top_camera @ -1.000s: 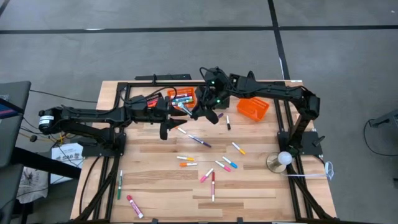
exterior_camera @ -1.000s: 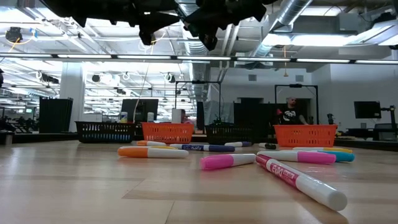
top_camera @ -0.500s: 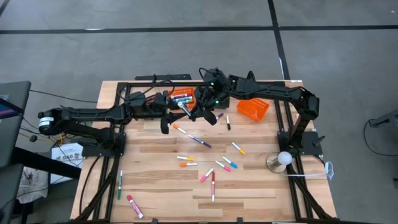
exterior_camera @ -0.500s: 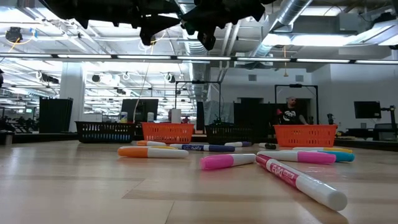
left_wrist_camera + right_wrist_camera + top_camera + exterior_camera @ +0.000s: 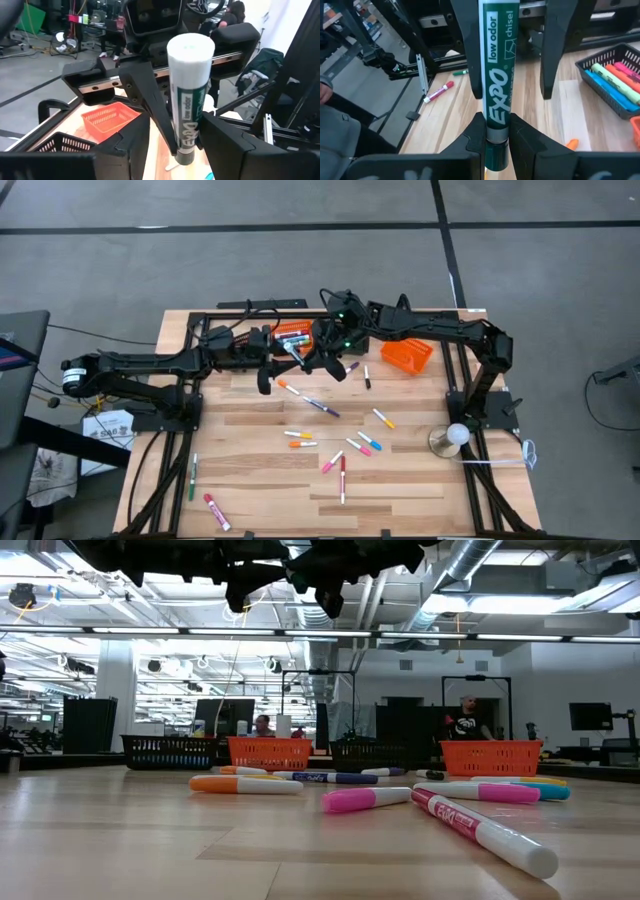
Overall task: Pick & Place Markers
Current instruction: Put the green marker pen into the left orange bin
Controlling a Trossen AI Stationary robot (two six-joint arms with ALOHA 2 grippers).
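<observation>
A green-labelled marker is in the air over the table's far middle, above the orange basket that holds several markers. My right gripper is shut on it. My left gripper is open, one finger on each side of the marker's far part with a gap showing on one side. The marker's white end points toward the left arm. Several more markers lie loose on the wooden table. My right gripper pinches the marker between its two fingers at the dark green end. The fingers come slanting down from the table's far right. The marker sticks out past the fingertips toward the left gripper, lifted clear of the table.
An orange basket stands upright at the far right. Loose markers are scattered over the table's middle and near-left corner. A small stand with a white ball sits at the right. People show in the room behind.
</observation>
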